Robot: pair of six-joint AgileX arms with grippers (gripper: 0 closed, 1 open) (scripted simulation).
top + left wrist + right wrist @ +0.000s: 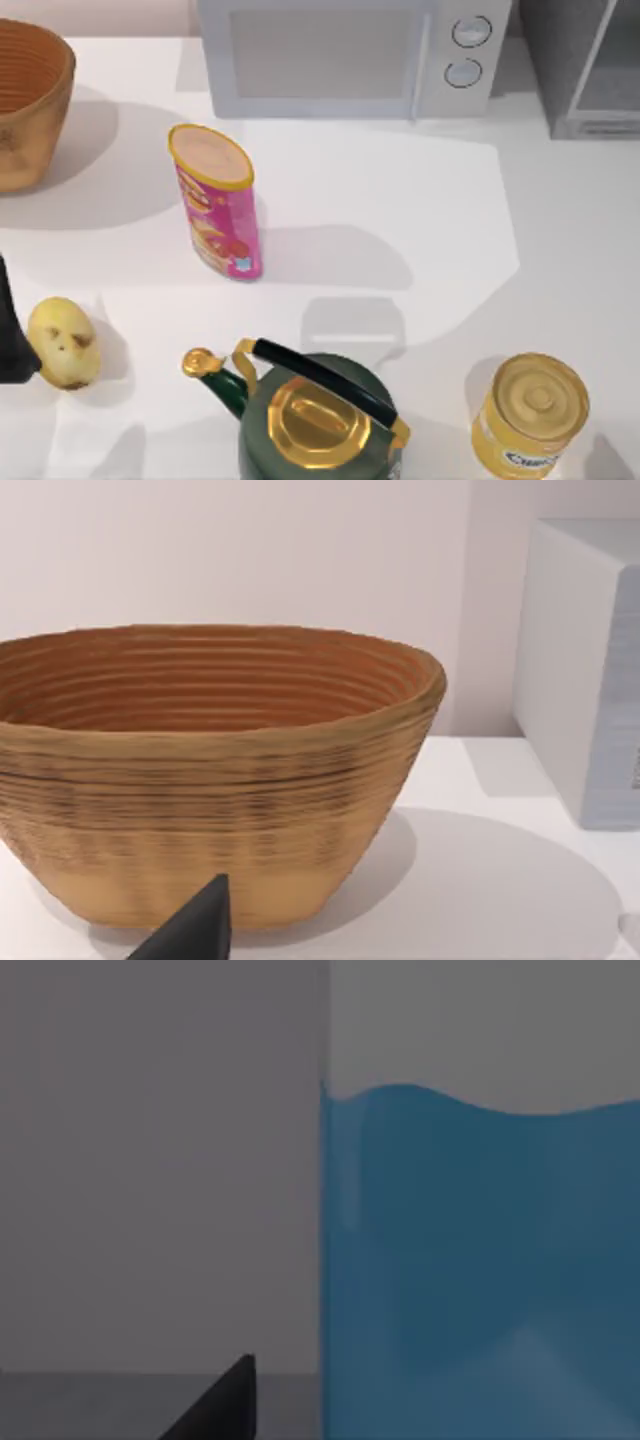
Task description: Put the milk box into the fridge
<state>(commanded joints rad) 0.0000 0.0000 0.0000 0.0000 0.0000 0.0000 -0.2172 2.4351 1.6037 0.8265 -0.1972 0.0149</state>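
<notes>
White tabletop (420,200) spread under our overhead camera, with a light grey microwave (350,55) against the far edge and the dark grey fridge (590,65) at the far right corner. A woven basket (30,100) sat at the far left, a pink chips tube (218,200) stood left of centre, and a potato (62,343) lay near the left edge, just beside a dark piece of our left arm (12,330). A green kettle with a gold lid (315,420) stood at the near edge, a yellow can (530,415) to its right. From our left wrist camera we faced the basket (215,780) close up, a corner of the microwave (585,670) beyond it, and one dark fingertip (200,930); we could not tell how far that gripper was open. From our right wrist camera the milk box (480,1270) loomed very near, its blue face against a grey inner wall of the fridge (160,1160), seemingly standing inside it; one dark fingertip (225,1405) showed beside the carton, and we could not tell whether the fingers gripped it.
</notes>
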